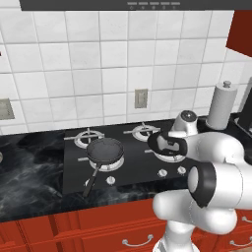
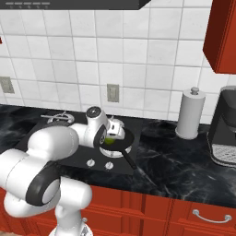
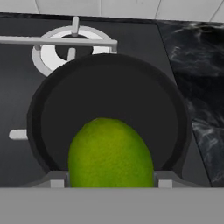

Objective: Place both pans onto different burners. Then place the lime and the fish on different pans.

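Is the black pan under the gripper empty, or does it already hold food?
Empty. In the hand view the black pan shows a bare dark bottom; the lime is above it, between the fingers of the gripper.

The round plain black pan (image 3: 109,100) on the front right burner lies bare inside, open from above — a bright green lime (image 3: 110,153) hangs just over its near rim. The grey-black long-handled pan (image 1: 105,150) fills the front left ring (handle jutting toward the bench edge). The two back burners (image 1: 88,137) stand uncovered.
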Controlling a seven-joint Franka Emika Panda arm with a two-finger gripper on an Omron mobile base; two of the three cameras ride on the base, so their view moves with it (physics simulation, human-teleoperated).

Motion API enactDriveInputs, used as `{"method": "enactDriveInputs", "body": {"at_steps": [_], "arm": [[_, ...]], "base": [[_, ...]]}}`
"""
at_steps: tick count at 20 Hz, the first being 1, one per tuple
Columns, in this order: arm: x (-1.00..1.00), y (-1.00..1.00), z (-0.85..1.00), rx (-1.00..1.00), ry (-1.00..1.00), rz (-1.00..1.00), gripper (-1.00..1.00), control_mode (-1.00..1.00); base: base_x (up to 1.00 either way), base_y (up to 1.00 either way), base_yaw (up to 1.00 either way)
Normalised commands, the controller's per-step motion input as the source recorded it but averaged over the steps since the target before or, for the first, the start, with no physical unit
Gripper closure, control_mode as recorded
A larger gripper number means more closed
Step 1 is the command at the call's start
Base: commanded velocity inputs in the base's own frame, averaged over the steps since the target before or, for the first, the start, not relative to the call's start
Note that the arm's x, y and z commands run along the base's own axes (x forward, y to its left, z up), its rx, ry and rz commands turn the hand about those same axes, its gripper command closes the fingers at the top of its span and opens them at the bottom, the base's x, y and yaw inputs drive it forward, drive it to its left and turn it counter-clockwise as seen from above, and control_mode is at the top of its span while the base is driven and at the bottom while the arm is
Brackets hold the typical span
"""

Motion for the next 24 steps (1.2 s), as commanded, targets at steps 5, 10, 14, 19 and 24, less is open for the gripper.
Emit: {"method": "enactDriveInputs", "body": {"at_steps": [5,10,14,19,24], "arm": [[0.01,0.00,-0.12,0.00,0.00,0.00,1.00,-1.00],[0.02,0.00,-0.06,0.00,0.00,0.00,-1.00,-1.00],[0.11,0.00,0.00,0.00,0.00,0.00,-1.00,-1.00],[0.10,0.00,0.00,0.00,0.00,0.00,-1.00,-1.00],[0.05,0.00,0.12,0.00,0.00,0.00,-1.00,-1.00]], "base": [[0.00,0.00,0.00],[0.00,0.00,0.00],[0.00,0.00,0.00],[0.00,0.00,0.00],[0.00,0.00,0.00]]}}
